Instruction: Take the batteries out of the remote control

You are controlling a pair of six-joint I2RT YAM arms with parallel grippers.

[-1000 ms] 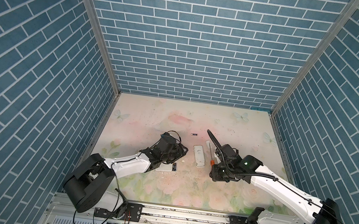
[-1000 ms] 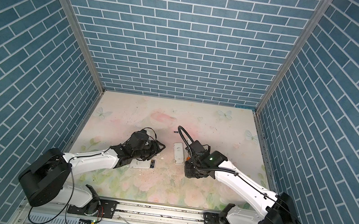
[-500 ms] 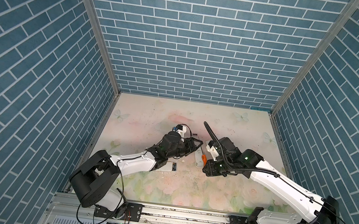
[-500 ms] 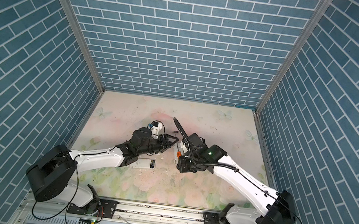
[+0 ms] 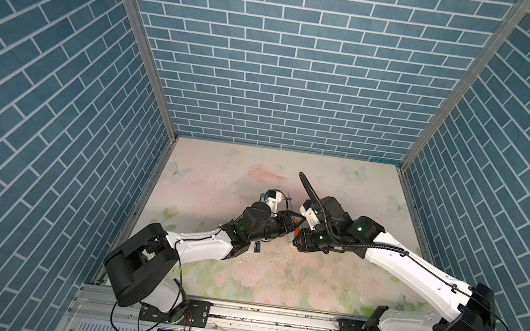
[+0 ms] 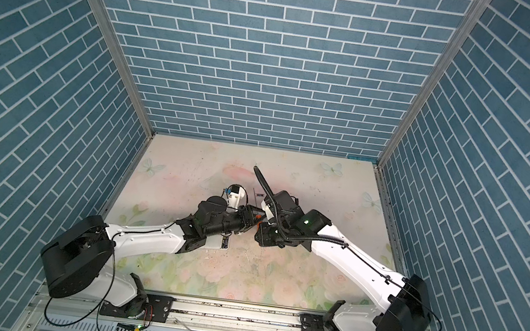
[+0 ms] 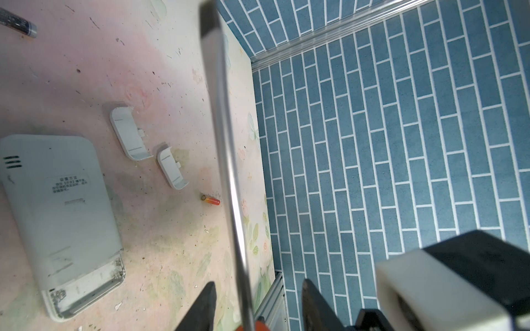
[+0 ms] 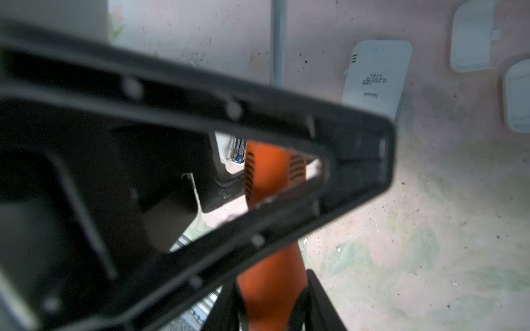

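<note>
Floral table (image 5: pixel 310 283) below: right end effector (image 8: pixel 271 282) clamps the screwdriver (image 8: pixel 269 172) handle; left end effector (image 7: pixel 258 283) straddles the handle's front part, jaws apart. Likely a handover; next, left must grip firmly.

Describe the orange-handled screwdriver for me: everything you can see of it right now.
The screwdriver has an orange handle, plastic by the look, with black ribbed grip patches, and a long thin bright metal shaft that darkens at its far end. It is held lifted, not lying down: the right gripper is shut on the thick end of the handle. The left gripper straddles the front part of the handle, jaws apart, a gap showing on each side.
</note>
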